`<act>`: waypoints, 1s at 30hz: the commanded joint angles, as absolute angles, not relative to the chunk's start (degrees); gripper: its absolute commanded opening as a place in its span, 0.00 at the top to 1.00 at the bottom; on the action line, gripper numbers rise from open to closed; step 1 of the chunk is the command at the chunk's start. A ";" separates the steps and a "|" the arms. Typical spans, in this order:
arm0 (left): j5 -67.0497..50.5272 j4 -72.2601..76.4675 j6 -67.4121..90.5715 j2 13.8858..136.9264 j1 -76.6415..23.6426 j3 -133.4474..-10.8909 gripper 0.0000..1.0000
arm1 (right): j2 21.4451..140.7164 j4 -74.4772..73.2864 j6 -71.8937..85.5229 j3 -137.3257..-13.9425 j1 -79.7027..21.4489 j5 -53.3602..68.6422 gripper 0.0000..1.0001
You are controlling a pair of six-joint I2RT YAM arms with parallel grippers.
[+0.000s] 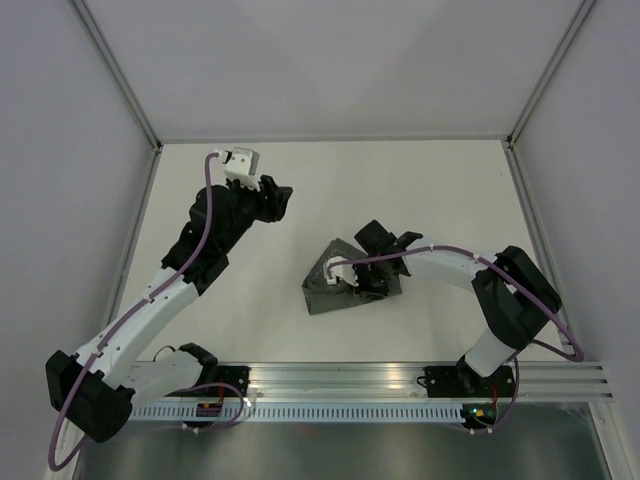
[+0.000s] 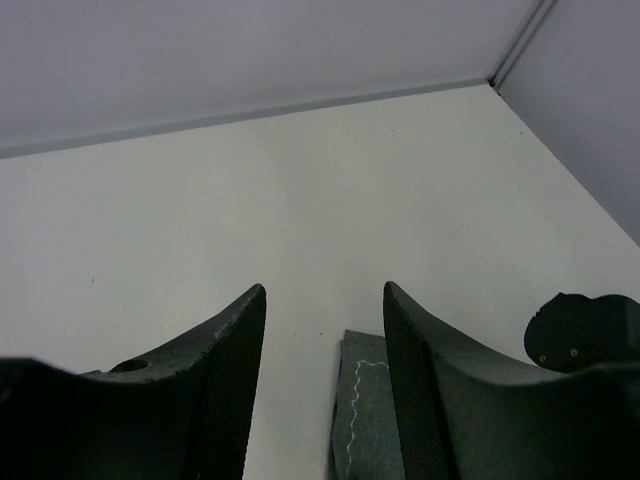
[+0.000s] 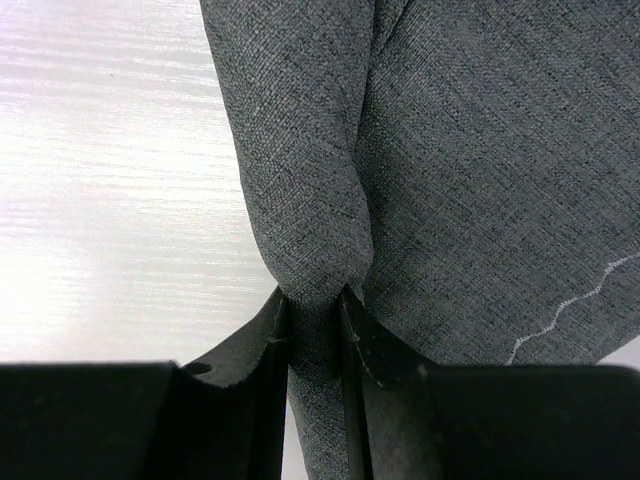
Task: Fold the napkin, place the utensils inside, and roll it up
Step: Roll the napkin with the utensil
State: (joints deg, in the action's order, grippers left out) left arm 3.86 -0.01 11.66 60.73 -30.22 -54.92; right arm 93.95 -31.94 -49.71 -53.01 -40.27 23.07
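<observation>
The right gripper (image 3: pixel 313 300) is pinching a raised fold of the napkin (image 3: pixel 480 180) between nearly closed fingers, holding the dark grey cloth bunched into a crumpled peak on the bench (image 1: pixel 430 180), slightly right of the middle. The left gripper (image 2: pixel 325 292) is hovering well apart toward the far left, its fingers standing open with nothing between them, empty

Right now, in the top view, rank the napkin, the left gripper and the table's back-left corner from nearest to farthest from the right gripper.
1. napkin, pinched by the right gripper, mid-table.
2. left gripper, farther back, to the left.
3. back-left corner, farthest.
</observation>
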 commanded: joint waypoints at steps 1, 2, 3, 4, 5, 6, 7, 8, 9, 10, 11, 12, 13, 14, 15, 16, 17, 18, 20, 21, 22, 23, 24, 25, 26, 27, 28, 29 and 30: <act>0.27 9.04 9.15 57.15 -31.46 -49.85 0.45 | 100.36 -39.98 -49.74 -52.37 -38.33 24.78 1.00; 0.26 10.27 8.53 56.52 -31.90 -47.31 0.45 | 101.59 -40.51 -49.92 -53.08 -37.89 25.74 0.99; 0.26 12.28 7.05 55.90 -32.60 -46.33 0.44 | 102.12 -41.04 -50.27 -53.69 -37.45 26.27 1.00; 0.26 13.00 6.16 55.46 -33.91 -45.54 0.44 | 102.74 -42.18 -50.71 -54.83 -36.75 26.71 0.99; 0.35 13.70 5.20 54.85 -34.62 -44.14 0.44 | 103.88 -42.71 -51.06 -55.37 -36.30 27.50 0.99; 0.26 14.23 3.53 54.67 -35.41 -43.60 0.44 | 104.41 -43.32 -51.33 -55.98 -35.95 27.77 1.00; 0.35 14.67 2.99 54.67 -36.90 -42.81 0.44 | 105.02 -44.20 -51.50 -57.03 -35.43 27.86 0.99; 0.26 14.85 2.55 54.67 -37.44 -42.45 0.44 | 105.99 -44.64 -51.76 -57.56 -35.16 28.12 0.99; -1.48 14.94 2.37 54.58 -37.96 -42.10 0.44 | 106.52 -44.91 -51.94 -58.00 -34.98 28.30 1.00; -3.06 16.07 2.55 54.41 -38.23 -41.58 0.43 | 106.96 -45.70 -52.20 -58.88 -34.37 28.56 0.99; -4.03 16.78 2.81 54.14 -38.23 -40.01 0.42 | 107.92 -46.05 -52.47 -59.32 -34.19 28.74 0.99; -5.17 17.57 3.16 54.14 -38.32 -39.29 0.41 | 108.45 -46.40 -52.64 -59.76 -34.02 29.18 0.99; -6.66 17.93 3.08 54.23 -39.10 -38.68 0.41 | 108.81 -47.36 -52.82 -60.46 -33.67 29.44 0.99; -6.68 17.06 2.73 54.58 -39.81 -38.24 0.41 | 109.59 -47.72 -53.08 -60.73 -33.49 29.62 0.99; -6.68 16.70 0.98 55.19 -41.82 -37.97 0.41 | 109.95 -47.81 -53.17 -60.99 -33.40 29.79 0.99; -5.72 16.61 0.18 55.37 -43.23 -37.36 0.41 | 110.56 -48.42 -53.26 -61.34 -33.22 29.88 0.99; -4.32 16.26 0.09 55.89 -44.72 -37.09 0.41 | 110.91 -48.69 -53.52 -61.61 -33.22 30.06 0.99; -2.48 16.00 -2.44 56.68 -47.43 -36.83 0.41 | 111.27 -48.95 -53.61 -61.87 -33.05 30.23 0.99; 3.06 14.25 -1.94 57.57 -48.77 -37.18 0.41 | 112.14 -49.57 -53.61 -62.66 -32.96 30.59 0.99; 3.42 14.93 -0.89 57.66 -49.21 -36.57 0.41 | 112.41 -49.83 -53.61 -62.93 -32.87 30.59 0.99; 3.60 16.25 -0.62 56.79 -49.48 -34.39 0.41 | 113.02 -50.36 -53.70 -63.36 -32.78 30.85 0.99; 3.34 18.87 -0.62 56.26 -49.74 -33.15 0.40 | 113.29 -50.62 -53.88 -63.63 -32.70 31.02 0.99; 3.25 19.59 -0.62 55.90 -50.88 -32.18 0.40 | 113.55 -50.89 -53.96 -63.81 -32.52 31.11 0.99; 3.77 20.12 -0.79 55.90 -51.67 -30.51 0.40 | 114.16 -51.32 -54.14 -64.24 -32.35 31.20 0.99; 4.21 20.47 -1.40 56.25 -52.55 -29.89 0.40 | 114.34 -51.50 -54.14 -64.34 -32.34 31.29 0.99; 4.48 21.44 -3.15 56.60 -54.65 -29.19 0.40 | 114.52 -51.68 -54.23 -64.60 -32.26 31.29 0.98; 5.27 22.14 -3.95 56.95 -55.80 -28.14 0.40 | 115.22 -51.77 -54.05 -64.86 -32.17 31.29 0.98; 5.97 22.58 -5.17 58.17 -56.94 -27.69 0.40 | 115.40 -51.94 -53.97 -64.95 -32.17 31.29 0.99; 6.50 22.94 -5.79 58.88 -58.87 -27.69 0.40 | 115.66 -52.29 -53.88 -65.47 -32.17 31.38 0.99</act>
